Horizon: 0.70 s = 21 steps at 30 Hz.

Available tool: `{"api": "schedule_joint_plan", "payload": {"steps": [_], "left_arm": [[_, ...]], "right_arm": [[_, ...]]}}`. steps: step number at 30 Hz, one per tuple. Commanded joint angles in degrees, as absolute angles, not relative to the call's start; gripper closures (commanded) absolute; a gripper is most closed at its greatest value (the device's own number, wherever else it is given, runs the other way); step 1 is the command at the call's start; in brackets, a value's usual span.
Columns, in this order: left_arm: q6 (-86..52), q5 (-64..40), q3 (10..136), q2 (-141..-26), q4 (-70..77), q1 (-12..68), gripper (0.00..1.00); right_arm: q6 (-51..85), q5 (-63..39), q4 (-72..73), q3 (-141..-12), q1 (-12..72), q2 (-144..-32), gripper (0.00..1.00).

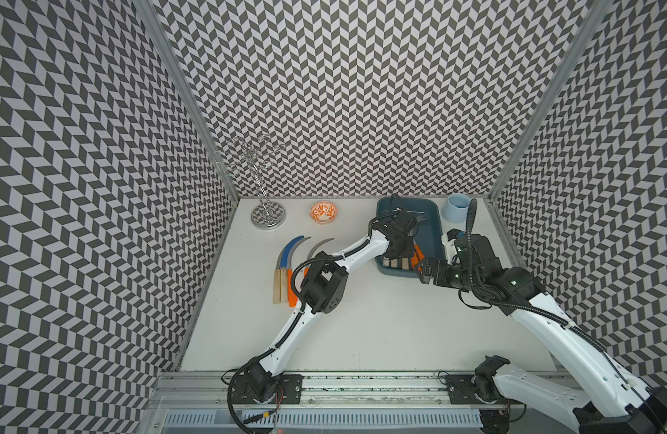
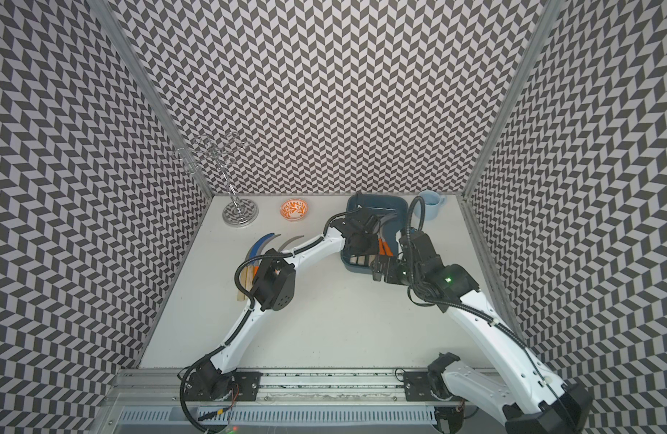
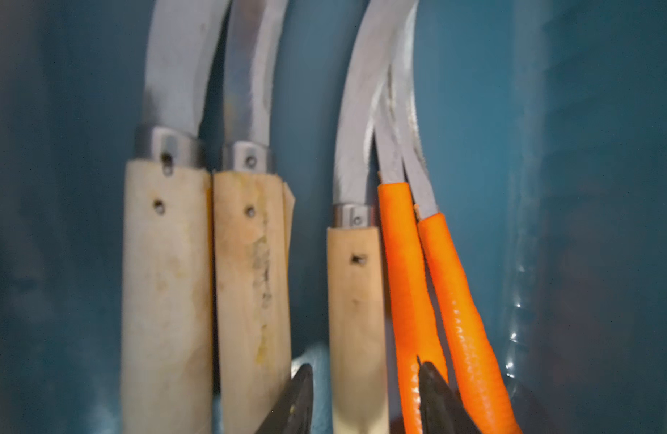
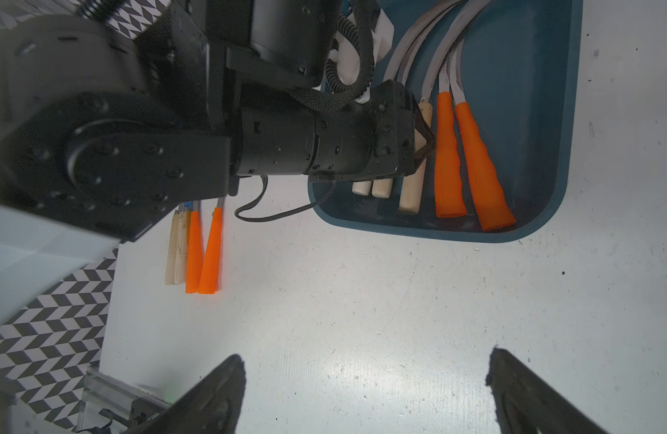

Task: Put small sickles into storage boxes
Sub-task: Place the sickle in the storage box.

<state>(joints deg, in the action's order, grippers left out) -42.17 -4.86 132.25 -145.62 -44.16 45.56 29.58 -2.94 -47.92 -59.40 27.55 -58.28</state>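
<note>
Five sickles are lying in the tray, four sickles on the surface. Your left pincer is hanging in the tray, spread astride one wooden handle; your right pincer is hovering spread near the tray.

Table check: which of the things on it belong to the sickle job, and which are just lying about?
Part of the job:
- teal tray
- five stored sickles in it, three with wooden handles and two with orange
- four loose sickles not yet put away

Just lying about:
- orange-patterned bowl
- light blue mug
- chrome wire stand
</note>
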Motion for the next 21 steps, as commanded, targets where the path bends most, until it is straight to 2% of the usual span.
{"api": "schedule_joint_plan", "payload": {"steps": [1, 5, 6, 8, 21], "left_arm": [[-42.2, -4.6, 134.1, -142.9, -43.1, 46.0, 0.46], [-42.1, -4.8, 134.1, -140.7, -44.0, 45.9, 0.34], [-42.0, -4.7, 134.1, -139.9, -44.4, 45.9, 0.26], [-41.9, -4.1, 133.9, -138.5, -45.4, 45.9, 0.02], [-41.0, -0.9, 123.1, -125.1, -46.9, 45.0, 0.00]], "right_arm": [[29.5, -3.3, -46.7, -59.0, 27.2, -57.0, 0.00], [28.5, -5.2, -45.8, -59.0, 27.3, -57.0, 0.00], [28.3, -5.4, -45.7, -59.1, 27.3, -57.0, 0.00], [28.0, -6.1, -45.5, -59.2, 27.2, -57.0, 0.00], [29.0, -10.1, -42.5, -59.9, 28.4, -56.3, 0.00]]}}
